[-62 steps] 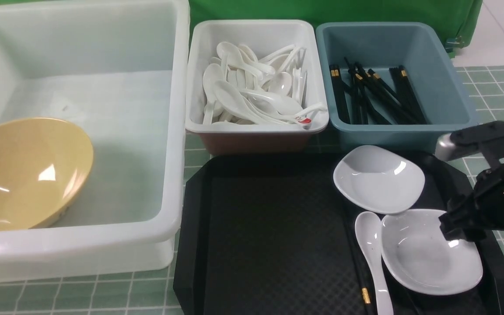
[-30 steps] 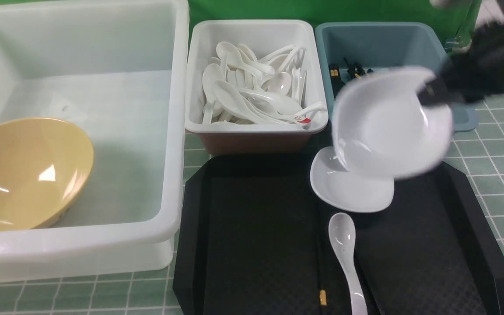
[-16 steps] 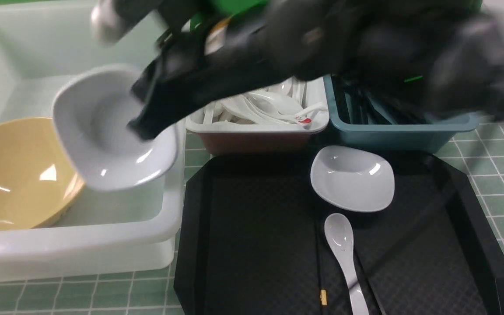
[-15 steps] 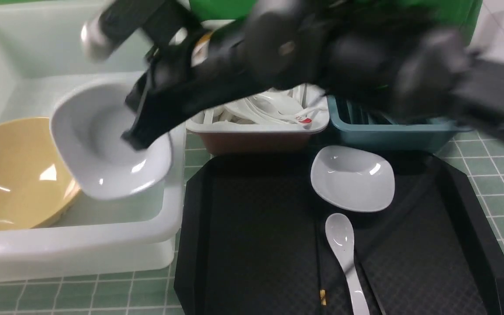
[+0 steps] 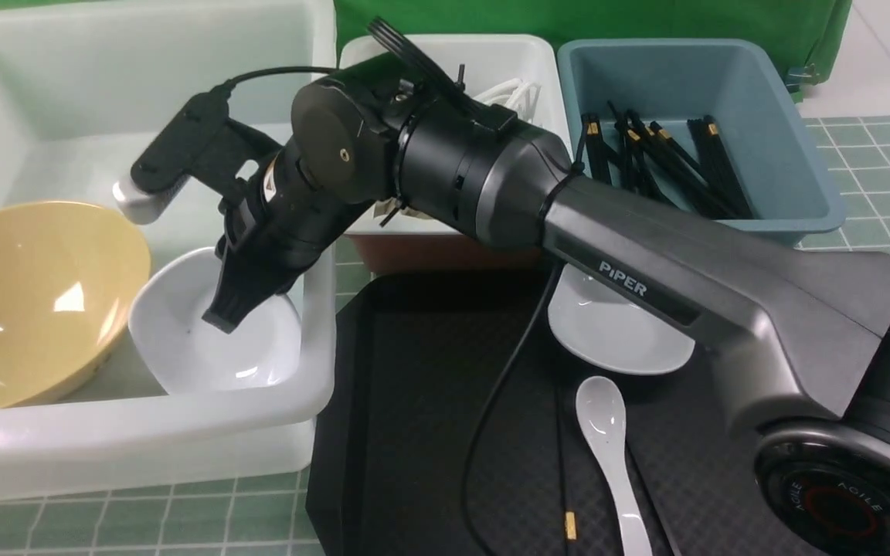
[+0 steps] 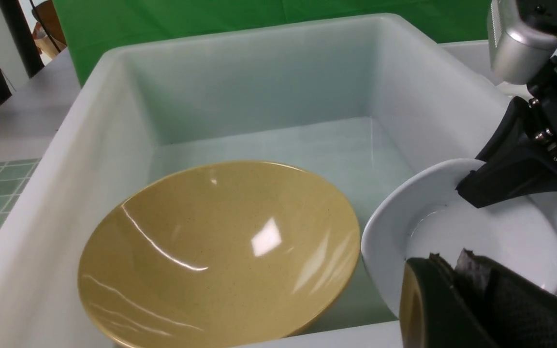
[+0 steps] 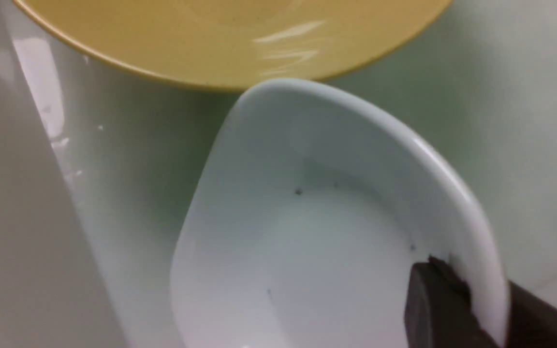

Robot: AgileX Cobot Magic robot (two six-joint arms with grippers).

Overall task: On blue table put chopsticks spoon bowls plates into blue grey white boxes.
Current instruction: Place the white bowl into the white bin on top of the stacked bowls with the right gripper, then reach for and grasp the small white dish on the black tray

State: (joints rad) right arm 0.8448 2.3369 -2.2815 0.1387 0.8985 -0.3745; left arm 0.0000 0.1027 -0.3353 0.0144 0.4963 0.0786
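Inside the large translucent tub (image 5: 314,386), in its front right part: a glossy white dish (image 5: 205,340), rounded-square and shallow, tilted. Near rim pinched between the fingers of the right hand (image 7: 476,290), one finger to each face, most of the dish reaching out beyond the fingertips. In the same tub, left of its middle, just beside the dish: a wide mustard-yellow bowl (image 5: 35,301), smooth and shiny, leaning on its side. Left hand (image 6: 455,266) clenched, fingers together.

Right of the tub, toward its back: a small white box (image 5: 445,251) with brownish underside, holding white spoons, largely hidden by the arm (image 5: 646,239). Farther right of the tub: a blue-grey box (image 5: 785,170) of smooth plastic, holding slim black chopsticks (image 5: 681,166) banded in gold.

Right of the tub's front: a black textured tray (image 5: 414,432) with angled corners, bearing a second white dish (image 5: 615,332), partly covered by the arm, a glossy white spoon (image 5: 607,448) and two thin dark sticks (image 5: 562,463), one to each side of the spoon. Under the tub: the surface (image 5: 205,517), pale grey-green cloth gridded in white.
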